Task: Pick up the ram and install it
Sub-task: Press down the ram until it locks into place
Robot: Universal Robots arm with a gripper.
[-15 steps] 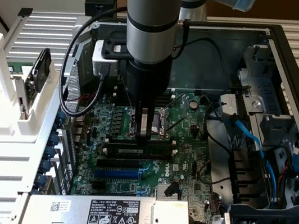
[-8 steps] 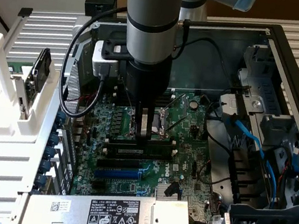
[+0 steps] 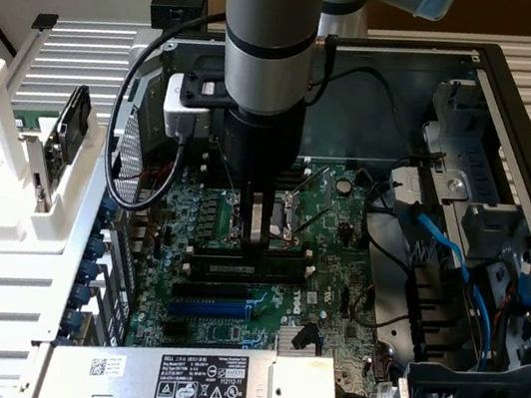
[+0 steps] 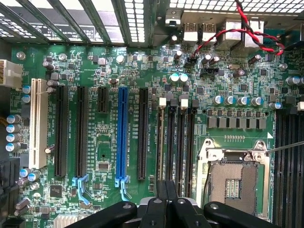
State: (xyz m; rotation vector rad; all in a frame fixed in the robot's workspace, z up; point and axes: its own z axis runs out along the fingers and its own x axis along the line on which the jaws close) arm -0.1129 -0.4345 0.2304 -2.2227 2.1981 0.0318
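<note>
An open computer case (image 3: 521, 118) lies on its side, its green motherboard (image 3: 331, 230) facing up, seen from above in the exterior view. A thick grey robot arm (image 3: 271, 38) comes straight down over the middle of the board. To the exterior view's left stands a white slotted rack (image 3: 5, 249); at the near edge sits a silver power supply (image 3: 205, 387) with a black label. Blue cables (image 3: 456, 270) run through the case's right side. On the board, the blue slot (image 4: 122, 137) lies parallel to the black expansion slots, and the memory slots (image 4: 183, 137) with white end clips run the same way beside the metal processor socket (image 4: 232, 173). The gripper (image 3: 257, 238) is clenched, its two fingers pressed down at the memory slots, just in front of the socket in the exterior view. The ram (image 3: 244, 269) is a long, dark stick lying across the board from the exterior view's left to right, standing on its long edge in a memory slot directly under the fingertips, which touch its top edge. In the wrist view the gripper's (image 4: 166, 199) black fingers meet over the near ends of the memory slots.
</note>
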